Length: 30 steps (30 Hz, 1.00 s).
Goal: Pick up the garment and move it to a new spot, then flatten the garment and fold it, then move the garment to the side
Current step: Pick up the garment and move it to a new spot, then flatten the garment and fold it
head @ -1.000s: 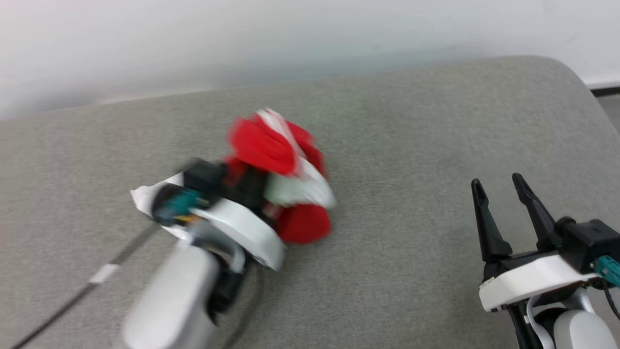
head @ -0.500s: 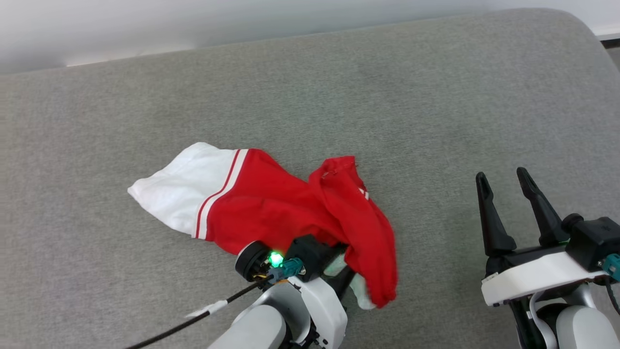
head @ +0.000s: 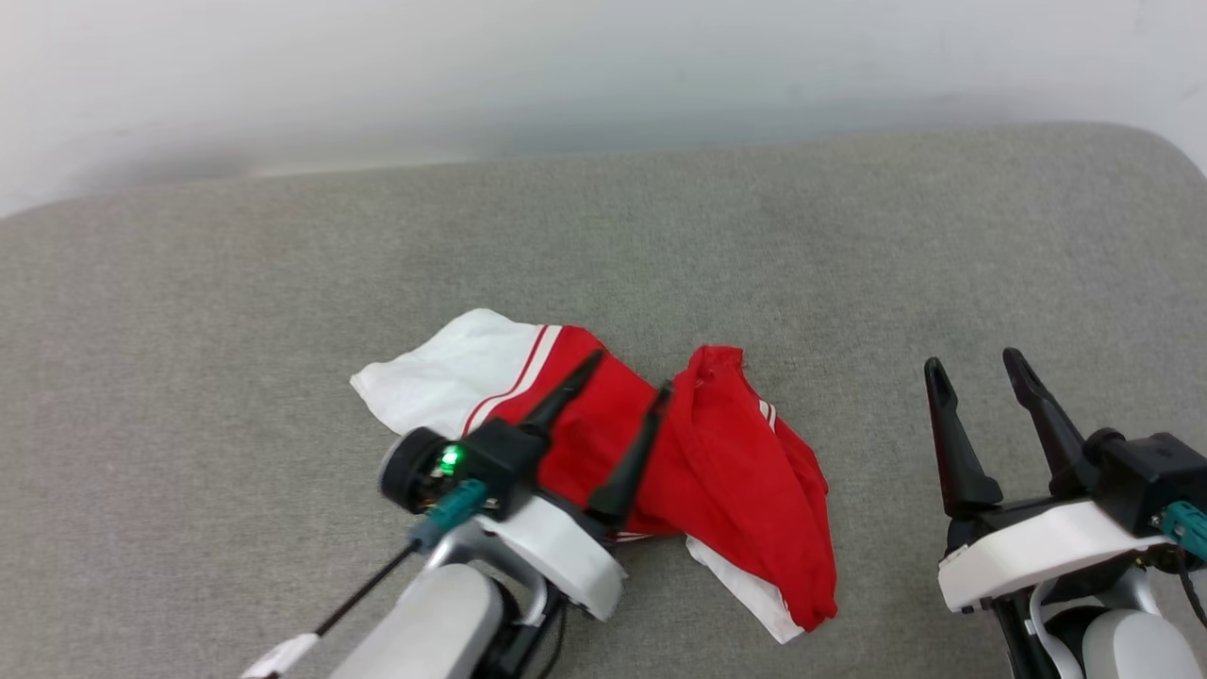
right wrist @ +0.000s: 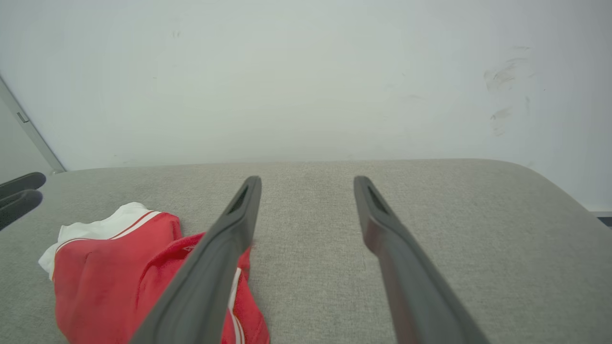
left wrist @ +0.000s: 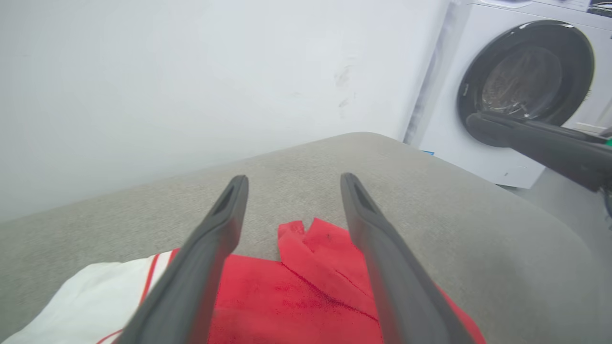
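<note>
Right now your left gripper (head: 632,370) has its fingers spread wide and holds nothing. It hangs over the red body of the garment (head: 735,462), and the tips are clear of the cloth. The garment lies rumpled on the grey cushion (head: 283,311), with one white sleeve (head: 443,372) spread toward the robot's left and a doubled-over red bunch toward its right. Expect it to be light, limp and a little slippery: it will drape and drag rather than keep its shape. Pinch it at an edge, such as the striped sleeve seam or a hem corner, not the middle. Your right gripper (head: 971,360) waits well apart, just as wide and empty.
</note>
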### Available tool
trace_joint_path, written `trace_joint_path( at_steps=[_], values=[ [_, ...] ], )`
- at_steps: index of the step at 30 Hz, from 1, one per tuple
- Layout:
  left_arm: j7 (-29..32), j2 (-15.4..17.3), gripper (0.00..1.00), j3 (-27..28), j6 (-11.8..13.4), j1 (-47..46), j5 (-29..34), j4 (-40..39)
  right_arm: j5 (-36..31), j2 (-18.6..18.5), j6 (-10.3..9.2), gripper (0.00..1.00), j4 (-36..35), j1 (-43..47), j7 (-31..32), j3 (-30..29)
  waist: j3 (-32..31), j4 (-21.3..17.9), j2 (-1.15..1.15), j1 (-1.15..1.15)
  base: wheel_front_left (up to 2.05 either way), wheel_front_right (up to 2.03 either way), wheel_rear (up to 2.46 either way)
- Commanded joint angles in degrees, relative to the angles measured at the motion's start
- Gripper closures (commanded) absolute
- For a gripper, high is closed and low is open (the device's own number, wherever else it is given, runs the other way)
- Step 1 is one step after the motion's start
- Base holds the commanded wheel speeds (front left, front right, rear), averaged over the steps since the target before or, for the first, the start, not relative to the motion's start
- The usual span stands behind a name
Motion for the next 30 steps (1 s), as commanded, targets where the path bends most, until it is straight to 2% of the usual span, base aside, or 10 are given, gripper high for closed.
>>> trace_joint_path(
  at_steps=[1,7,12,19,30],
  values=[
    [-0.52,0.69,0.00,1.82,1.28,1.60,-0.87,-0.64,-0.14,0.11,-0.02,0.00,-0.16,1.04,0.34,-0.15,-2.10,1.30,0.00,0.00,0.00,0.00,0.00],
    [-1.50,3.01,0.00,10.11,6.48,6.67,-3.57,-2.25,-0.30,0.12,-0.02,0.00,-0.97,3.63,1.42,-0.71,-5.02,2.48,0.00,0.00,0.00,0.00,0.00],
    [-1.82,5.81,0.00,15.99,9.52,12.08,-4.08,-3.03,-0.44,0.11,-0.02,0.00,-1.27,6.32,2.53,-1.53,-7.33,3.43,0.00,0.00,0.00,0.00,0.00],
    [-1.83,9.01,0.00,19.46,10.41,17.82,-3.43,-4.68,-0.65,0.11,-0.02,0.00,-2.30,8.98,4.19,-1.83,-8.80,3.96,0.00,0.00,0.00,0.00,0.00],
    [-1.85,8.72,0.00,19.26,9.36,17.34,-3.66,-5.05,-0.67,0.11,-0.02,0.00,-3.27,9.29,5.35,-2.01,-8.53,4.61,0.00,0.00,0.00,0.00,0.00]
  ],
)
